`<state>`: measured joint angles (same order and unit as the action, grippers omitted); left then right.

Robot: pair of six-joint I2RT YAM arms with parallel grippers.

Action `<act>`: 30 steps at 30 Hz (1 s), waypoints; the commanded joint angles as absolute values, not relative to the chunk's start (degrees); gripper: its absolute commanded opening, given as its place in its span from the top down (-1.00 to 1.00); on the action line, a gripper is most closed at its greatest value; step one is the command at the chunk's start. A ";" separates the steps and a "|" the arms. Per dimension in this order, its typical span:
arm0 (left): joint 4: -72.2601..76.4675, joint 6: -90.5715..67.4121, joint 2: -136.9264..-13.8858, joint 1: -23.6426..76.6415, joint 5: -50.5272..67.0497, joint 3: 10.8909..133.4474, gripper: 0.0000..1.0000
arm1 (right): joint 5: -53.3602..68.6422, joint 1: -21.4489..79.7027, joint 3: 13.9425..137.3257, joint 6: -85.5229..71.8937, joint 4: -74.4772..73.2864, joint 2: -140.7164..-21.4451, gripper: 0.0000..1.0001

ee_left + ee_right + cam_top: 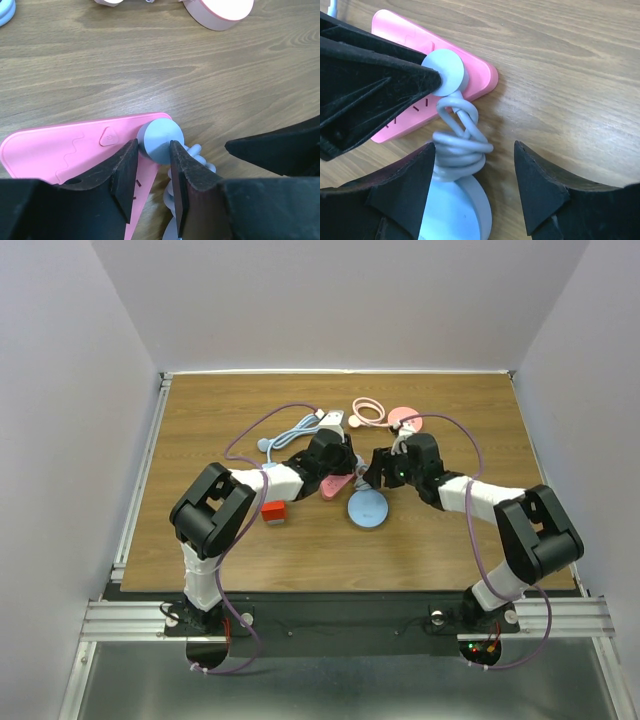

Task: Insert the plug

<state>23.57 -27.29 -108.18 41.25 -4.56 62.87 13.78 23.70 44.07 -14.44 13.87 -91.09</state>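
Your left gripper clamps the blue plug on the pink power strip. Your right gripper gapes wide, empty, over the coiled cable.

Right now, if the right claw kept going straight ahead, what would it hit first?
Probably the coiled pale-blue cord lying between the right gripper's open fingers; the round plug on the pink power strip sits just beyond.
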 commanded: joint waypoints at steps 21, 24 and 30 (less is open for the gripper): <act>14.41 -25.84 -111.09 41.13 -5.01 57.04 0.32 | 13.09 24.17 46.93 -22.94 24.43 -95.09 0.12; 14.24 -25.75 -111.18 41.13 -4.92 57.13 0.33 | 13.18 24.08 46.58 -23.03 25.83 -95.71 0.14; 14.33 -25.84 -111.27 41.13 -4.66 57.13 0.33 | 13.53 24.17 47.28 -22.50 25.84 -97.03 0.34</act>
<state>27.62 -27.99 -108.14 41.25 -4.36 60.71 13.15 23.70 45.17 -22.85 22.22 -96.25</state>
